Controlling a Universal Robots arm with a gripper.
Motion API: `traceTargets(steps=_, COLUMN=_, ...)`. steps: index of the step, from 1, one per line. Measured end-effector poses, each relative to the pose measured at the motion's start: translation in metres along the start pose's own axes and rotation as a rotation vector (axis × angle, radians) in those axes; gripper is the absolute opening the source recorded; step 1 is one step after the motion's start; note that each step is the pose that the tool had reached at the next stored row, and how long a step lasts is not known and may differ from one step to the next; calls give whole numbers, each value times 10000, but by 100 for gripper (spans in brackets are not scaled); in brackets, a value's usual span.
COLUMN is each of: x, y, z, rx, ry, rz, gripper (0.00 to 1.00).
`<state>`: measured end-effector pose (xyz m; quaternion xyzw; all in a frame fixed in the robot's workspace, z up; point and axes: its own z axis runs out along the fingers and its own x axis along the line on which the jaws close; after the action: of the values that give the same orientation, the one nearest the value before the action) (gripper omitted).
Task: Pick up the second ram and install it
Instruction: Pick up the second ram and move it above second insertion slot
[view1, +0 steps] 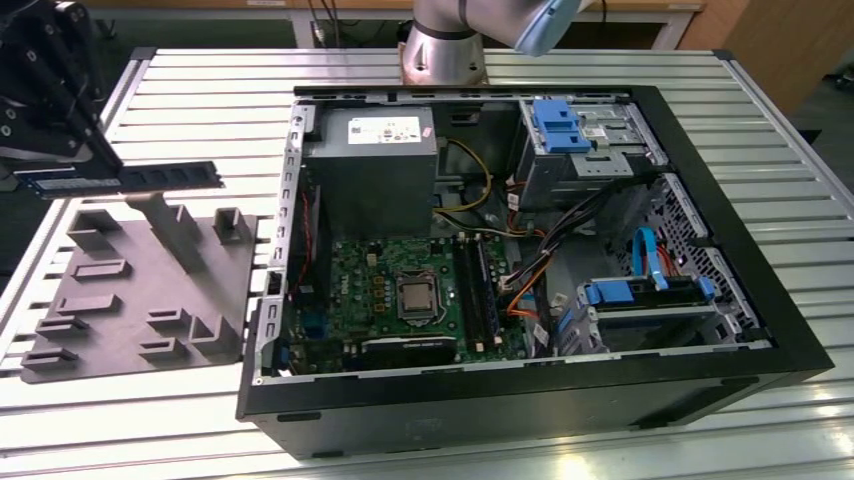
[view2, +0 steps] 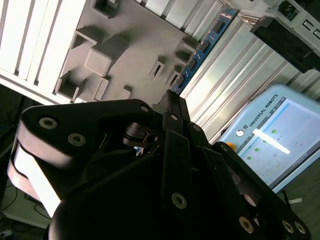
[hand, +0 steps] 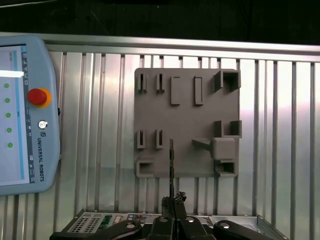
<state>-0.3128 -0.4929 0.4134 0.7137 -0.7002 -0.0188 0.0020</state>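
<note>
The second ram (view1: 134, 178) is a long, thin, dark board held level in the air above the grey holder tray (view1: 134, 290), at the exterior view's left. My gripper (view1: 47, 175) is shut on it near its middle. The first wrist view shows the ram (hand: 171, 165) edge-on, sticking out from my gripper (hand: 173, 201) over the tray (hand: 187, 120). In the second wrist view the blue-green ram (view2: 202, 47) runs away from my gripper (view2: 172, 97). The green motherboard (view1: 387, 290) with its long black slots (view1: 478, 290) lies inside the open computer case (view1: 747, 330), well off toward the exterior view's right.
The tray carries raised blocks and posts (view1: 167, 225) right under the ram. The case's black walls stand tall around the motherboard, with a grey power supply (view1: 370, 165), loose cables (view1: 534, 270) and blue drive brackets (view1: 641, 292) inside. A teach pendant (hand: 25, 115) lies beside the tray.
</note>
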Motion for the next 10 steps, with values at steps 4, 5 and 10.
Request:
traceTargets(steps=4, x=-11, y=-10, z=0, rx=0, ry=0, rz=0, gripper=12)
traceTargets(steps=5, x=-15, y=-12, z=0, rx=0, ry=1, rz=0, gripper=12)
traceTargets(steps=10, x=-29, y=-27, z=0, rx=0, ry=0, rz=1, gripper=12)
